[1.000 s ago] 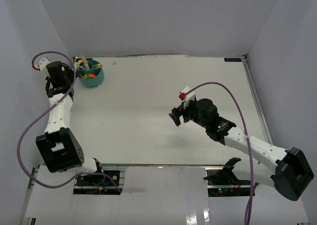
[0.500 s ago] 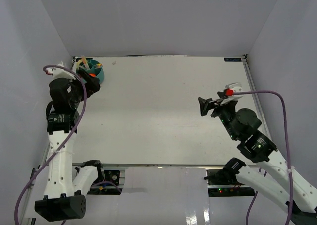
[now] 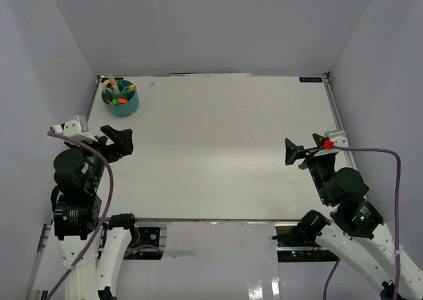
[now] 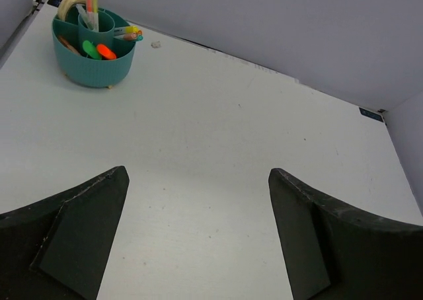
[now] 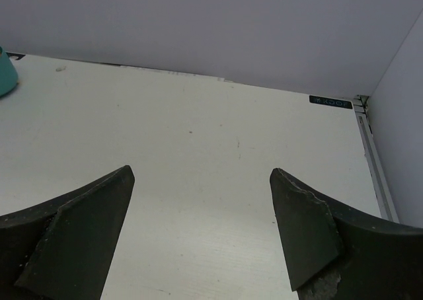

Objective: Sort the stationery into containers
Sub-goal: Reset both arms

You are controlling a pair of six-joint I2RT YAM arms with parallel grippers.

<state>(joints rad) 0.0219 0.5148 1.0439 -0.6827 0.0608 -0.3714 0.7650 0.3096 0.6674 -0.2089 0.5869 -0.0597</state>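
The round teal organiser (image 3: pixel 120 99) stands at the far left corner of the table; it also shows in the left wrist view (image 4: pixel 94 52) and as a sliver in the right wrist view (image 5: pixel 6 72). It holds pastel pens (image 4: pixel 92 2), a green highlighter (image 4: pixel 90 49), an orange piece (image 4: pixel 106 51) and a tan ring (image 4: pixel 69 1). My left gripper (image 3: pixel 119 140) (image 4: pixel 197 181) is open and empty, pulled back at the near left. My right gripper (image 3: pixel 295 152) (image 5: pixel 201 181) is open and empty, at the near right.
A small pale speck (image 4: pixel 156 44) lies on the table right of the organiser. A blue label (image 5: pixel 330 102) sits at the table's far right corner. Grey walls close in the table at the back and both sides.
Both arms have drawn back toward their bases. The left gripper left the organiser and moved to the near left; the right gripper moved from mid-table to the near right.
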